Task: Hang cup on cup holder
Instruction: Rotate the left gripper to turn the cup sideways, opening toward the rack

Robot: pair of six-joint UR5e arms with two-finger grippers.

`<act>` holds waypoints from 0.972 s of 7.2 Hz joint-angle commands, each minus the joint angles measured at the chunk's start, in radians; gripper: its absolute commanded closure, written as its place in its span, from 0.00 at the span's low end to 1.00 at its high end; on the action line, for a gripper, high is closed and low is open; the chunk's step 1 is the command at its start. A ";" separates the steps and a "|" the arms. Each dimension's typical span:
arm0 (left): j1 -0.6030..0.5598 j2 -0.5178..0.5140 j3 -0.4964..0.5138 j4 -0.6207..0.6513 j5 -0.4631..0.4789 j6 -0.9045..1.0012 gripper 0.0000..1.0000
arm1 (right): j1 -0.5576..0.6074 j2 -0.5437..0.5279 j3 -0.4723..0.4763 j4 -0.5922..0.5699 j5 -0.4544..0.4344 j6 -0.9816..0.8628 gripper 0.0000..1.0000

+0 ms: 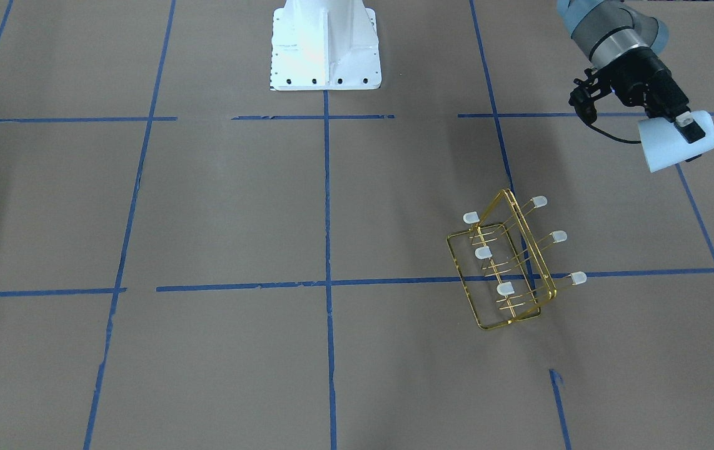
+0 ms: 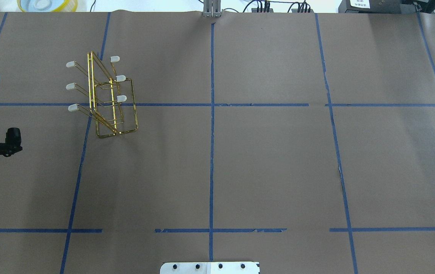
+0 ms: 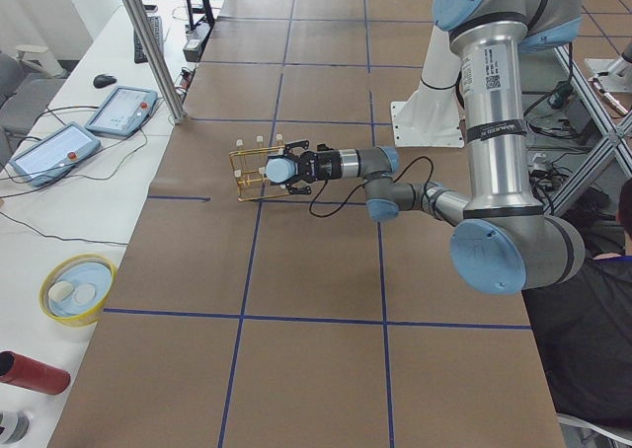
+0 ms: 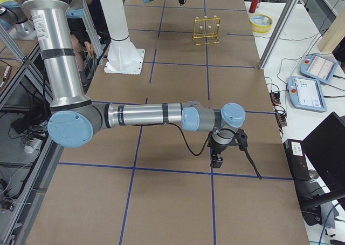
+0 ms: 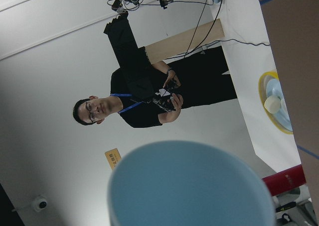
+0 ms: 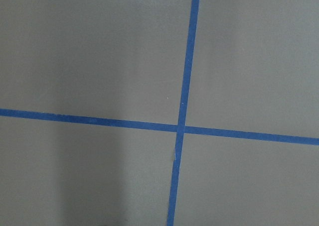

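One cup (image 1: 660, 149), clamped sideways in the left gripper (image 1: 685, 132), hangs apart from the cup holder (image 1: 507, 262); a yellow bowl (image 3: 77, 288) sits off the brown paper (image 2: 271, 163); the right gripper (image 4: 217, 160) stands open and empty.

Brown paper-covered table (image 2: 271, 160) gridded with blue tape (image 2: 211, 152), white side bench (image 3: 89, 203) alongside.

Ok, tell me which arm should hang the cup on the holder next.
The left arm. Its jaws grip the cup, held sideways above the table, close to the cup holder. The right arm hangs over the table's opposite half, far from both.
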 commanded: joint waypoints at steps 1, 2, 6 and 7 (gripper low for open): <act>0.117 0.001 0.020 0.021 0.103 0.097 1.00 | 0.000 0.000 0.000 0.000 0.000 0.000 0.00; 0.149 -0.008 0.033 0.018 0.112 0.125 1.00 | 0.000 0.000 0.000 0.000 0.000 0.000 0.00; 0.153 -0.135 0.140 0.018 0.158 0.127 1.00 | 0.000 0.000 0.000 0.000 0.000 0.001 0.00; 0.153 -0.149 0.143 0.021 0.158 0.128 1.00 | 0.000 0.000 0.000 0.000 0.000 0.001 0.00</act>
